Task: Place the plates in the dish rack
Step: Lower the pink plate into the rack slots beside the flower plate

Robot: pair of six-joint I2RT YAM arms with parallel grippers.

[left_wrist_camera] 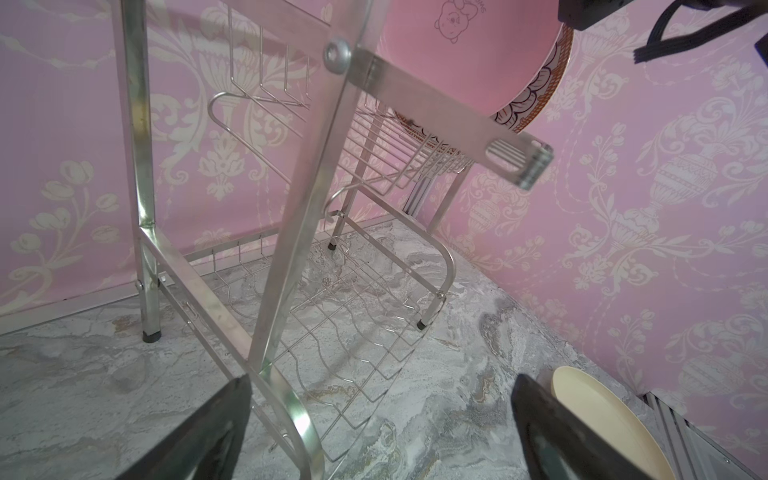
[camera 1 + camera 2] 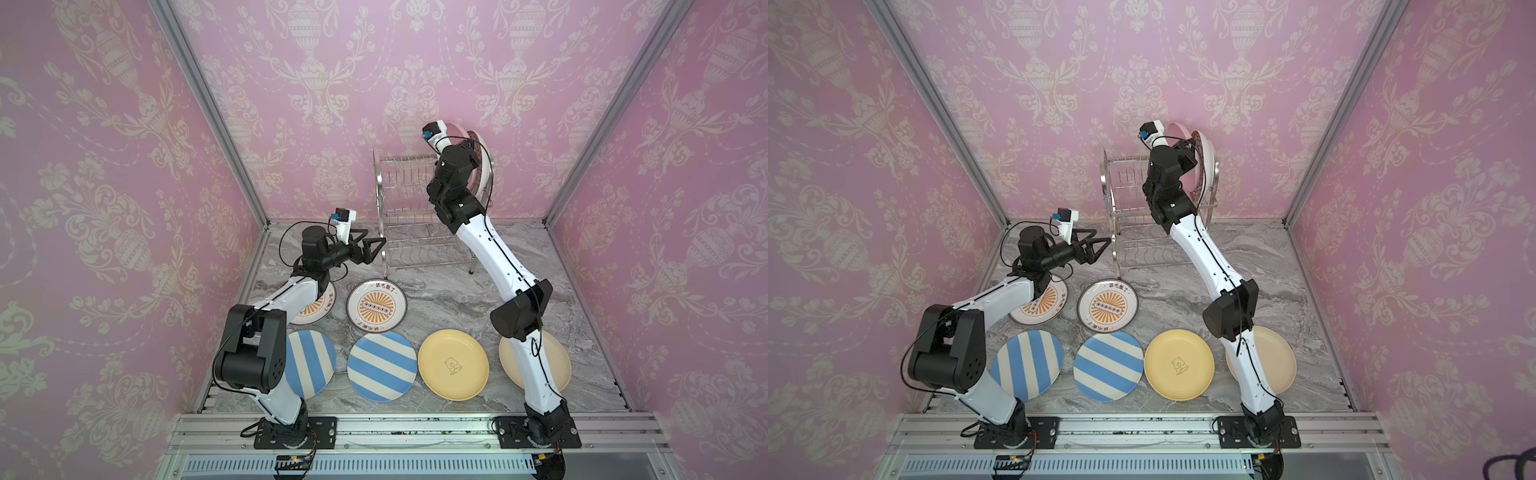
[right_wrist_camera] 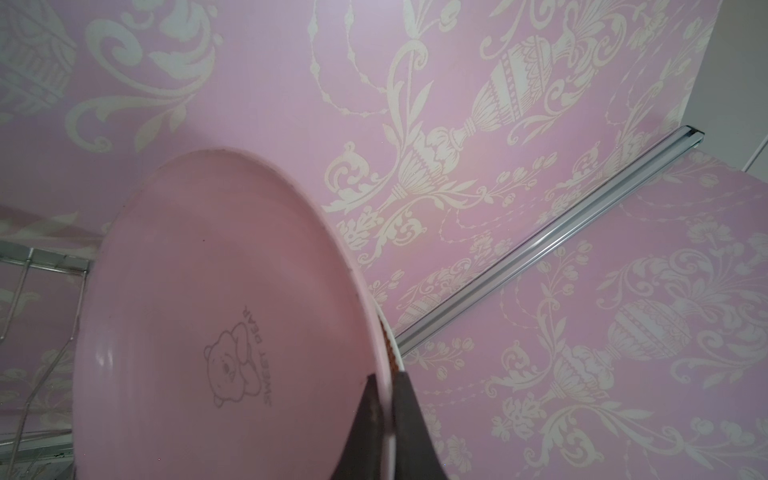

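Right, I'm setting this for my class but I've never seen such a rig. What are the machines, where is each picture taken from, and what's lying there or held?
These are two robot arms, each ending in a two-finger gripper. The two wide pictures come from one camera head overhead; the two close-ups come from cameras on the arms' wrists. Six round plates lie flat on the grey marble table: two white orange-sunburst plates, two blue-and-cream striped plates, a yellow plate and a beige plate. Behind stands the shiny steel wire dish rack. The right gripper pinches the rim of a pink plate, held on edge at the rack's top tier beside a dark-patterned plate. The left gripper is open and empty, close to the rack's side frame.
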